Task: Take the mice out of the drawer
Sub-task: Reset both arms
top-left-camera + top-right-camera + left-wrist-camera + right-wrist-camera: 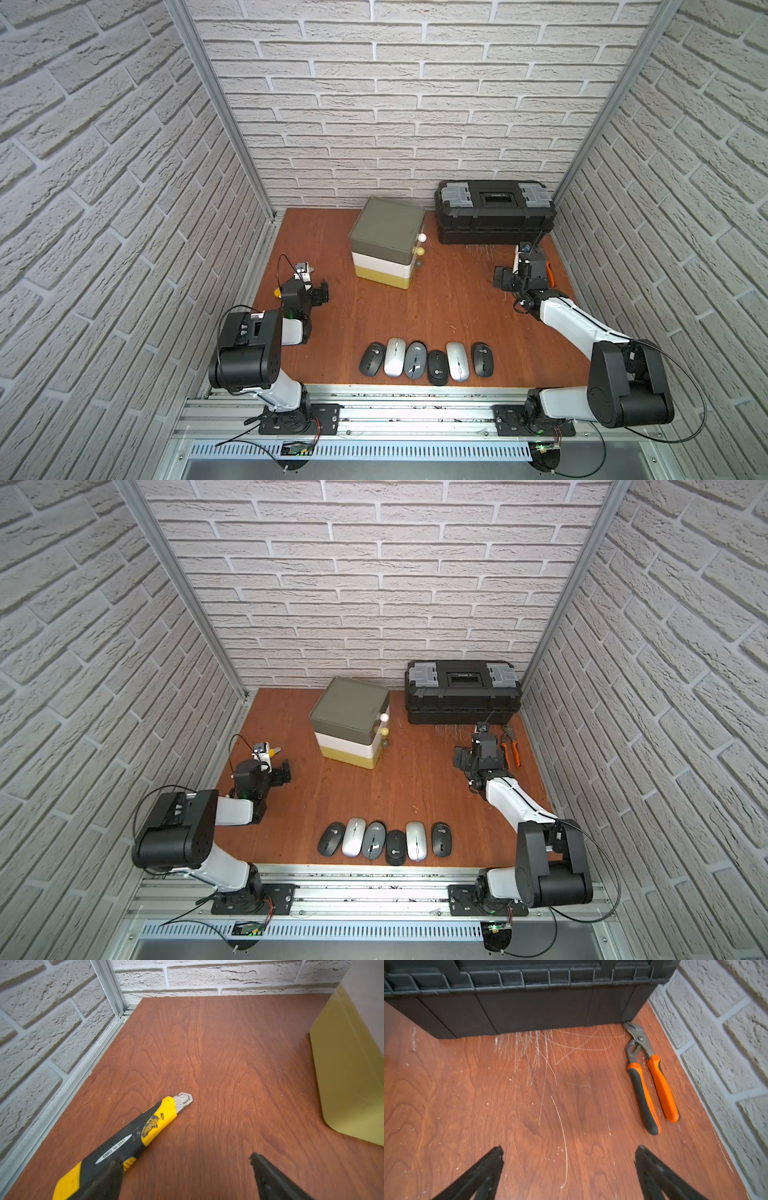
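Both top views | mice [415,359] well apart from left pincer [311,284], right pincer [521,270] | both agape

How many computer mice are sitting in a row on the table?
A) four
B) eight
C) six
C: six mice lie side by side on the wooden table, near its front edge.

My wooden table [449,307] bears a knife [133,1140] under the left pincer [185,1158], pliers [648,1084] beside the right pincer [570,1148], mice [426,361] nearer the front edge than both.
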### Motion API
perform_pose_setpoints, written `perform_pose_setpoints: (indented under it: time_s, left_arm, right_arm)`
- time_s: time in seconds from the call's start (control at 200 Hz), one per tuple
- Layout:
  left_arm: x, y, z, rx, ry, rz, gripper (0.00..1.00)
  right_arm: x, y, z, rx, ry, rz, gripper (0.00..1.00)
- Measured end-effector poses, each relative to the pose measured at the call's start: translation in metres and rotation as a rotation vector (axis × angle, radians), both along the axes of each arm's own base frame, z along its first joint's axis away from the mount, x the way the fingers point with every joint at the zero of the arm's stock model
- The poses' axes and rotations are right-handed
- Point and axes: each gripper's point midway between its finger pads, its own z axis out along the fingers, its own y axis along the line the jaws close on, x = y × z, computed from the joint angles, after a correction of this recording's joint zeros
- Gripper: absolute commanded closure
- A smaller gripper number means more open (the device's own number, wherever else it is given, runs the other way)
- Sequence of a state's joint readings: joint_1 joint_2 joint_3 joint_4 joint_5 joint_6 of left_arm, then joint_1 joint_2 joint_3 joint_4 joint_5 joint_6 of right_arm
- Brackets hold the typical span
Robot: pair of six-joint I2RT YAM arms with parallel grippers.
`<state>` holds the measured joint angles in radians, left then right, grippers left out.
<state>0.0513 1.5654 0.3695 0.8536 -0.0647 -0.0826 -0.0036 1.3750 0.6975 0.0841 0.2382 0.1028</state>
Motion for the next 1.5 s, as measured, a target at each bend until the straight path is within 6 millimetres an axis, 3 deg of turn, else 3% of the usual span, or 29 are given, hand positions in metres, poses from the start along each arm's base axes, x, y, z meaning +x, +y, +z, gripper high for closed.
perform_pose_setpoints:
  time_s: [0.21, 0.345, 0.505, 0.6, 0.72, 0.955, 1.495]
  left_arm:
    - [0.0, 0.0, 0.0, 0.001, 0.0, 0.001, 0.02]
    - [0.0, 0.0, 0.0, 0.001, 0.0, 0.002, 0.02]
    - [0.0, 0.0, 0.0, 0.0, 0.0, 0.002, 0.02]
    - [0.0, 0.0, 0.0, 0.0, 0.0, 0.002, 0.02]
    - [0.0, 0.0, 0.0, 0.0, 0.0, 0.002, 0.02]
    - [0.0, 0.002, 0.0, -0.006, -0.001, 0.007, 0.02]
    - [0.0, 0.003, 0.0, -0.007, -0.001, 0.009, 0.02]
  right_arm:
    - [0.008, -0.001, -0.026, -0.039, -0.039, 0.012, 0.0]
    - [0.006, 0.013, -0.045, -0.065, -0.037, 0.077, 0.0]
    - [0.012, 0.026, -0.037, -0.07, -0.106, 0.149, 0.0]
    - [0.002, 0.029, -0.037, -0.071, -0.182, 0.167, 0.01]
    - [-0.013, 0.032, -0.06, -0.068, -0.145, 0.195, 0.01]
    - [0.005, 0.028, -0.036, -0.059, -0.23, 0.185, 0.01]
    - [0.004, 0.028, -0.039, -0.054, -0.218, 0.188, 0.01]
